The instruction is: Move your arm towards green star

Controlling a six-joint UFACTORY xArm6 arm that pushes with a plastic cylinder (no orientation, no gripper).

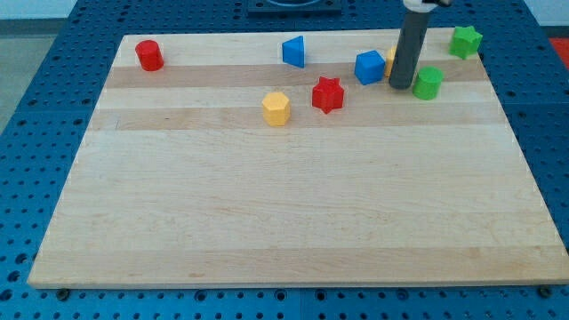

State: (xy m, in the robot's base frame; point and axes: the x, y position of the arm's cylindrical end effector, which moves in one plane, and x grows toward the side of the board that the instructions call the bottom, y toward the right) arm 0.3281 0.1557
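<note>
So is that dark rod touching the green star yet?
Apart. The camera view shows bare board between my tip and the green star, which sits further toward the view's top right.

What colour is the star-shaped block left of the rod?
Red: the star block, seen clearly in the camera view.

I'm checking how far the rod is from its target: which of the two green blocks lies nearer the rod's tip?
The green cylinder-like block, just right of my tip. The green star sits farther off, near the board's top right corner.
</note>
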